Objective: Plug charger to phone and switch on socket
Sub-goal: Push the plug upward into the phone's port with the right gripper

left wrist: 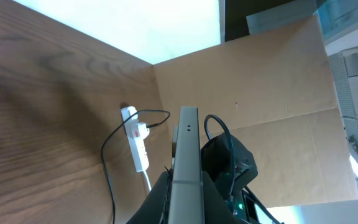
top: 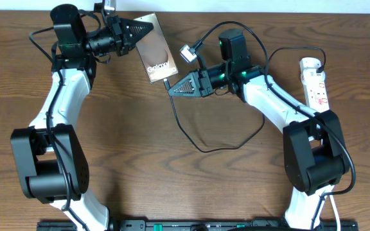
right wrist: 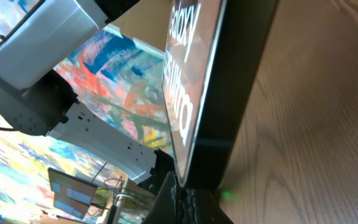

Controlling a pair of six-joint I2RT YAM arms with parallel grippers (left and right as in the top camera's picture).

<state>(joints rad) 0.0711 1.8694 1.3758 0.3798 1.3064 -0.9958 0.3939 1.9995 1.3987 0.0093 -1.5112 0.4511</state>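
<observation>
The phone (top: 154, 56) is a slab with a light bronze screen and white "Galaxy" lettering, at the back middle of the table. My left gripper (top: 143, 29) is shut on its far left edge; in the left wrist view the phone's grey edge (left wrist: 186, 162) runs between the fingers (left wrist: 185, 211). My right gripper (top: 171, 89) is shut on the tip of the thin black charger cable (top: 201, 149), right at the phone's near end. In the right wrist view the phone (right wrist: 191, 93) stands just above the closed fingers (right wrist: 188, 199); the connector itself is hidden. The white socket strip (top: 315, 82) lies at the far right.
A small white wrist camera on my right arm sits right of the phone with a black cable on it. The charger cable loops across the middle of the wooden table (top: 133, 147). The socket strip also shows in the left wrist view (left wrist: 135, 140), before a cardboard wall (left wrist: 260, 81).
</observation>
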